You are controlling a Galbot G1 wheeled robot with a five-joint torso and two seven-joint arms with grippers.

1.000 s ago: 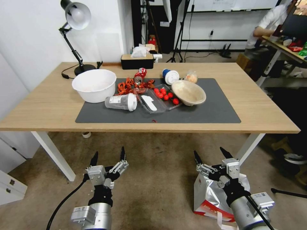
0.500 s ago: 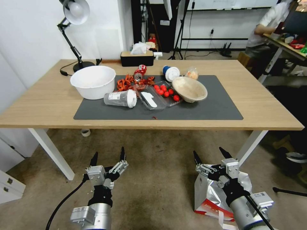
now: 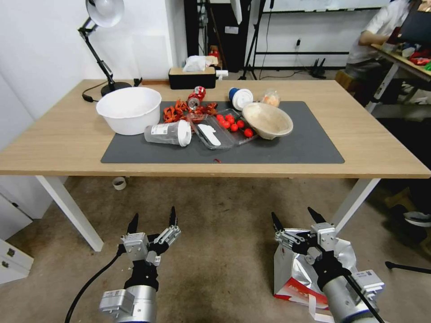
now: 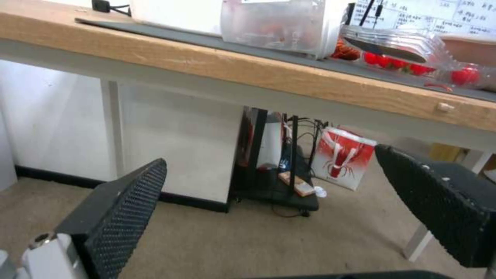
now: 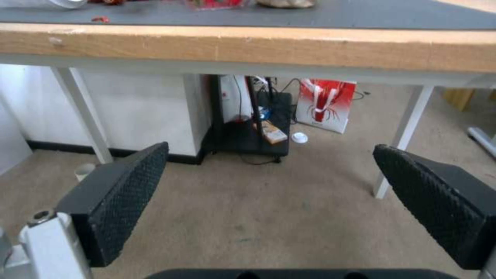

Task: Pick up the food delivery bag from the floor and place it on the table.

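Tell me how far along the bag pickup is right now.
Nothing is done yet: the food delivery bag stands on the floor by the table leg. The right gripper hangs open above its open top, holding nothing; the left gripper hangs open over bare floor. Grasping, lifting and placing all remain.
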